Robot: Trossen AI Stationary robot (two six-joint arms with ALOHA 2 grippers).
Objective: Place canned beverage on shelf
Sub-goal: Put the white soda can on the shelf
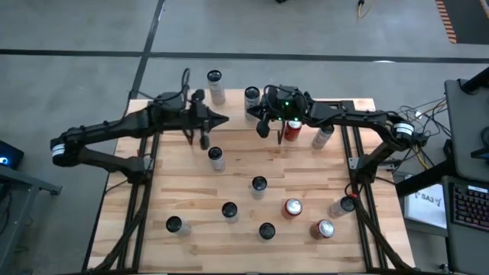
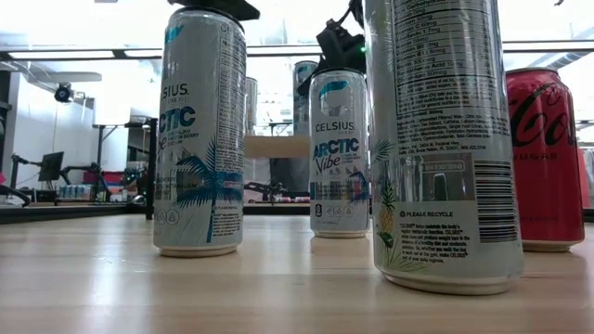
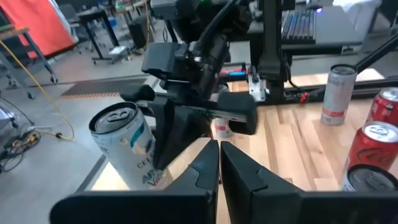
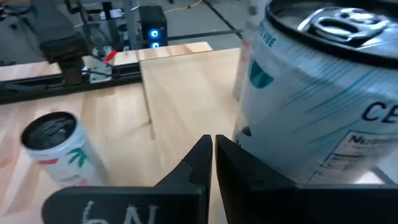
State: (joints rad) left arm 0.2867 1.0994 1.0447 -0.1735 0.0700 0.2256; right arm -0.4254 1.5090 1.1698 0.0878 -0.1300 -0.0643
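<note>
Currently clenched on nothing, both the left hand (image 1: 222, 120) and right hand (image 1: 262, 130); best grasped mid-body, the rigid, smooth, slippery white-and-teal aluminium can (image 1: 251, 97).

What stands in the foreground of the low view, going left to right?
Left Celsius Arctic Vibe can → middle Celsius Arctic Vibe can, set farther back → large near can with a barcode → red Coca-Cola can at the right edge.
</note>
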